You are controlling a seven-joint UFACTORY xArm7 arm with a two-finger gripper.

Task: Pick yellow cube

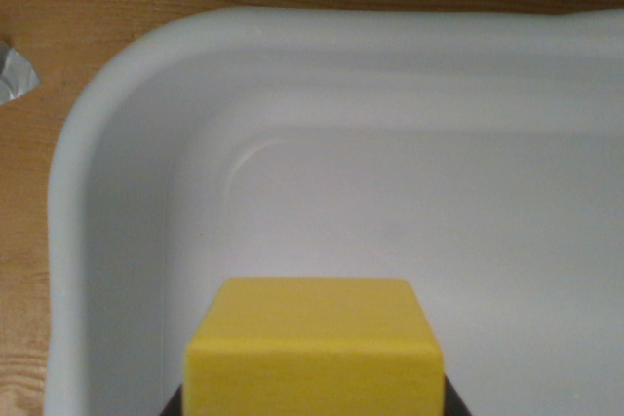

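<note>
The yellow cube [314, 350] fills the bottom centre of the wrist view, over the pale floor of a white plastic tub [107, 124] whose rounded corner curves through the upper left. Dark gripper [314, 404] parts peek out at both lower corners of the cube, hard against its sides, but too little shows to say whether the fingers are clamped on it. Wooden tabletop [58, 7] runs along the top and left, with a small shiny metal object [14, 75] at the left edge.

A brown wooden tabletop [29, 241] shows along the top and left. A small shiny thing [14, 75] sits at its left edge.
</note>
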